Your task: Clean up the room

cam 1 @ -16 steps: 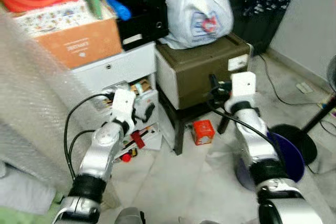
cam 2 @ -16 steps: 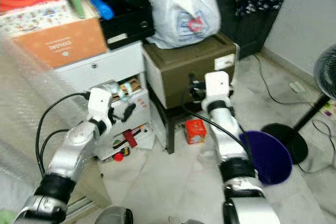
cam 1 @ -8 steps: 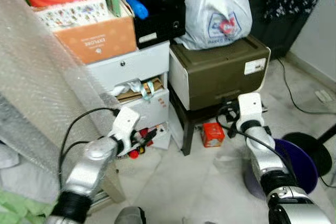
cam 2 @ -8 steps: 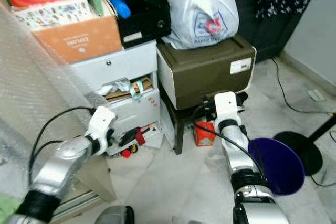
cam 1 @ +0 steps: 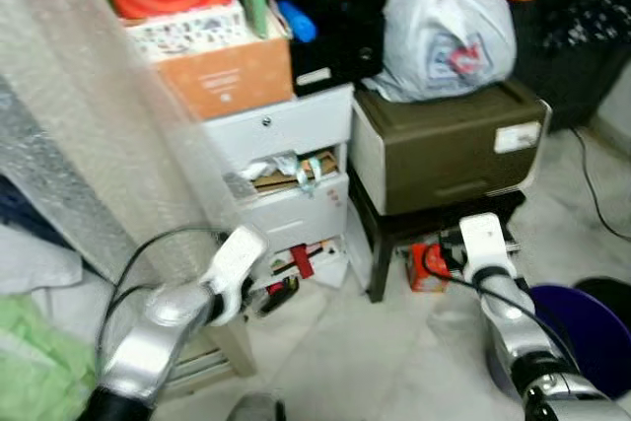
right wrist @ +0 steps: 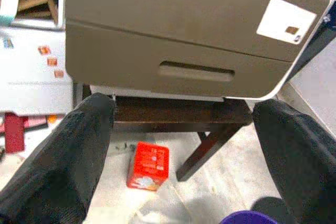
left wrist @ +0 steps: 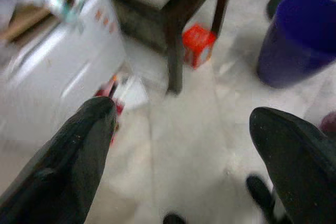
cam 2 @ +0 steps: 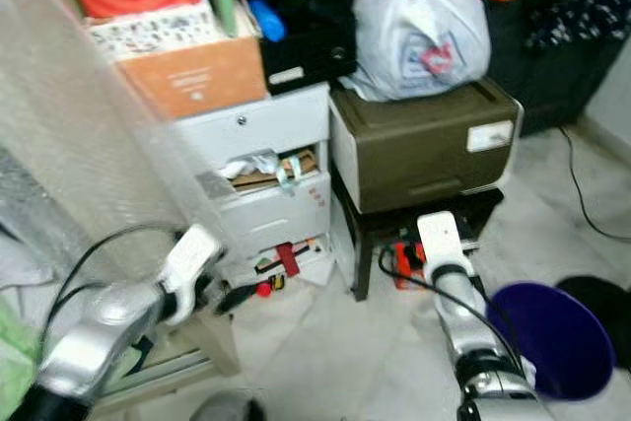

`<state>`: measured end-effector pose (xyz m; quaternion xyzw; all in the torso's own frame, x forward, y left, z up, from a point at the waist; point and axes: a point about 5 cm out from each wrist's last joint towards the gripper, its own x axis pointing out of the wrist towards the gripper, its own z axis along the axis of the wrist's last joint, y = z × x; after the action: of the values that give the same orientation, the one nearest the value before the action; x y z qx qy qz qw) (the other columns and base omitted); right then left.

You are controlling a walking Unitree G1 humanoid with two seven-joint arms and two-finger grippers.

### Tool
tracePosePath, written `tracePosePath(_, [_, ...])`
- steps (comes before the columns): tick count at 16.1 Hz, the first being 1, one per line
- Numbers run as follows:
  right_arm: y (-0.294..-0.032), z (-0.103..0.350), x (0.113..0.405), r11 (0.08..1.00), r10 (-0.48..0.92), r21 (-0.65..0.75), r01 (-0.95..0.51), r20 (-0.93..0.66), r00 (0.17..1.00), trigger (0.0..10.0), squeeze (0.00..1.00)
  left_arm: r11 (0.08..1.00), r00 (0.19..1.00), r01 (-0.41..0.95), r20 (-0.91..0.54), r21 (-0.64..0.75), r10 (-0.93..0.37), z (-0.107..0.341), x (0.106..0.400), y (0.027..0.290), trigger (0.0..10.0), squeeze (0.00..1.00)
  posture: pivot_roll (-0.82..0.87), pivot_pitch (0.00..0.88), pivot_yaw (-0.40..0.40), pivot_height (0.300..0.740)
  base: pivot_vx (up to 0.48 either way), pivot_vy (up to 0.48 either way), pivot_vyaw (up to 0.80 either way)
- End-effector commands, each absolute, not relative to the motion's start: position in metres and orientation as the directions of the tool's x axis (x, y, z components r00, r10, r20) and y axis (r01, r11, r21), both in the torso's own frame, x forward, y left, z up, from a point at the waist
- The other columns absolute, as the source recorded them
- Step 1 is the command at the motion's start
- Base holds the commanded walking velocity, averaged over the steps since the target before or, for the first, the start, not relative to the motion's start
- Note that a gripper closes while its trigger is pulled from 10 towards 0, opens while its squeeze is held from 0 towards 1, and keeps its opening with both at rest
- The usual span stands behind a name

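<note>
A small red box (right wrist: pixel 149 165) lies on the pale floor under a dark wooden stool (right wrist: pixel 207 142). My right gripper (right wrist: pixel 184 106) is open, low in front of the stool and just right of the red box (cam 1: pixel 426 265), with nothing between its fingers. My left gripper (left wrist: pixel 184 114) is open too, well above the floor before the bottom drawer (cam 1: pixel 296 261) of a white drawer unit, where small red items (cam 1: pixel 299 261) lie. A purple bin (cam 1: pixel 584 340) stands on the floor to the right.
A brown printer-like box (cam 1: pixel 449 150) sits on the stool with a white plastic bag (cam 1: pixel 449 41) on top. The white drawer unit (cam 1: pixel 281 130) has open, stuffed drawers and boxes stacked above. Bubble wrap (cam 1: pixel 89 135) hangs at the left. A cable (cam 1: pixel 596 184) runs over the floor.
The camera has swung, shifting the scene to the right. Both arms have dropped lower; the right gripper now sits beside the red box and the left one well above the floor by the bottom drawer.
</note>
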<state>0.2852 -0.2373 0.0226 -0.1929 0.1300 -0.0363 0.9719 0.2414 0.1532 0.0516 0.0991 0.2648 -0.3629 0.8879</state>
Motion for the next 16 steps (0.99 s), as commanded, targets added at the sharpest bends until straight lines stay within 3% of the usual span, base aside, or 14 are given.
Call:
tracePosePath(1, [-0.235, 0.015, 0.281, 0.922, -0.117, -0.388, 0.002, -0.274, 0.955, 10.0, 0.00, 0.726, 0.599, 0.688, -0.552, -0.017, -0.580, 0.055, 0.241, 0.163, 10.0, 0.00, 0.05, 0.000, 0.027, 0.740, 0.000, 0.000, 0.00])
tracePosePath(5, [-0.237, 0.005, 0.273, 0.919, -0.135, -0.394, -0.004, -0.323, 0.937, 10.0, 0.00, 0.747, 0.577, 0.664, -0.624, -0.018, -0.527, 0.047, 0.233, 0.194, 10.0, 0.00, 0.08, 0.009, 0.033, 0.740, 0.000, 0.000, 0.00])
tracePosePath(7, [-0.235, 0.003, 0.273, 0.921, -0.137, -0.389, 0.000, -0.323, 0.937, 10.0, 0.00, 0.803, 0.615, 0.595, -0.635, -0.014, -0.467, 0.043, 0.238, 0.215, 10.0, 0.00, 0.08, 0.013, 0.043, 0.740, 0.000, 0.000, 0.00])
tracePosePath(11, [-0.236, -0.003, 0.267, 0.921, -0.155, -0.389, 0.006, -0.351, 0.923, 10.0, 0.00, 0.854, 0.600, 0.520, -0.706, -0.014, -0.376, 0.030, 0.237, 0.246, 10.0, 0.00, 0.08, 0.014, 0.055, 0.740, 0.000, 0.000, 0.00])
tracePosePath(16, [-0.235, -0.012, 0.259, 0.921, -0.160, -0.388, -0.009, -0.399, 0.903, 10.0, 0.00, 0.923, 0.547, 0.366, -0.829, 0.114, -0.115, -0.009, 0.218, 0.290, 10.0, 0.00, 0.06, 0.015, 0.062, 0.740, 0.000, 0.000, 0.00])
